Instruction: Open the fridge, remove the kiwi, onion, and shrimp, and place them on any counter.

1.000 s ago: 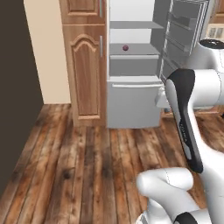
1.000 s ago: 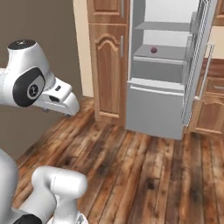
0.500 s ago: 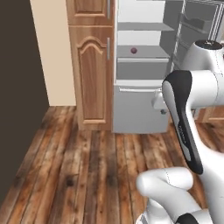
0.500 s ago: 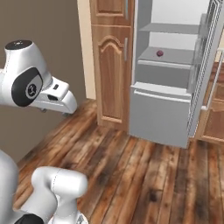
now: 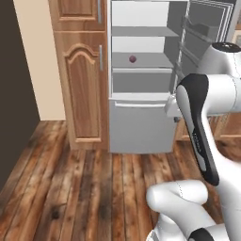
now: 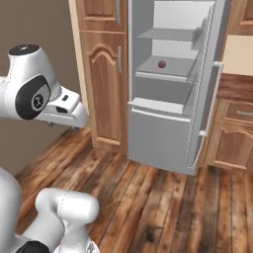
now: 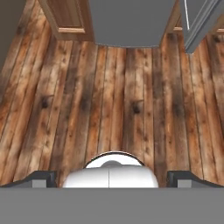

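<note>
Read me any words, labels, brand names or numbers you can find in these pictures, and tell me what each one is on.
None: no readable text, label, brand or number anywhere.
The fridge, its open door and its shelves are plain grey and white.
The wooden cabinet shows only wood grain and a metal handle.
The onion on the shelf bears no sticker.
The wooden floor is unmarked planks.
</note>
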